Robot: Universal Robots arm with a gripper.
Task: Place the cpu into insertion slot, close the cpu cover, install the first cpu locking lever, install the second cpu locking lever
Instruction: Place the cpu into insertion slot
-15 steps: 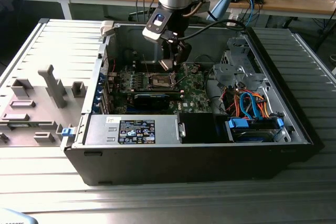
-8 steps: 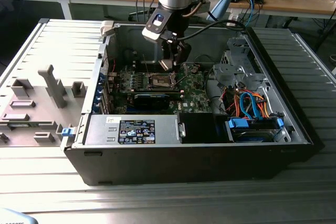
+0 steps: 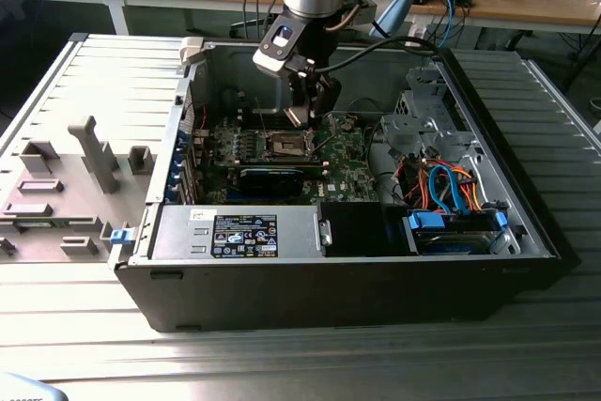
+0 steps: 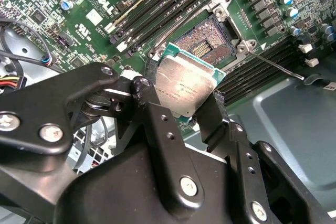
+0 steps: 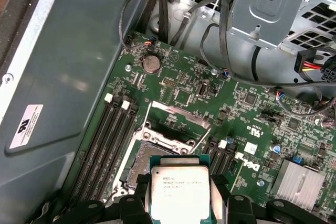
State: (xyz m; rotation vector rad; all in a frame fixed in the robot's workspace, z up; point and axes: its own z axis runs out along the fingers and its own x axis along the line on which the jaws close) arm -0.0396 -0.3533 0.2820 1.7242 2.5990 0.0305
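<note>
Plainly, the black 2-fingered tool [image 3: 300, 115] is clamped on the small flat square cpu [image 4: 186, 85] with the dull silver-grey metal top, 1 finger on each opposite edge. The chip hangs over the green motherboard [image 5: 247, 103], apart from the open square insertion slot [image 5: 149, 153]. The slot lies just beneath and slightly ahead, and their edges are clearly not parallel.
</note>
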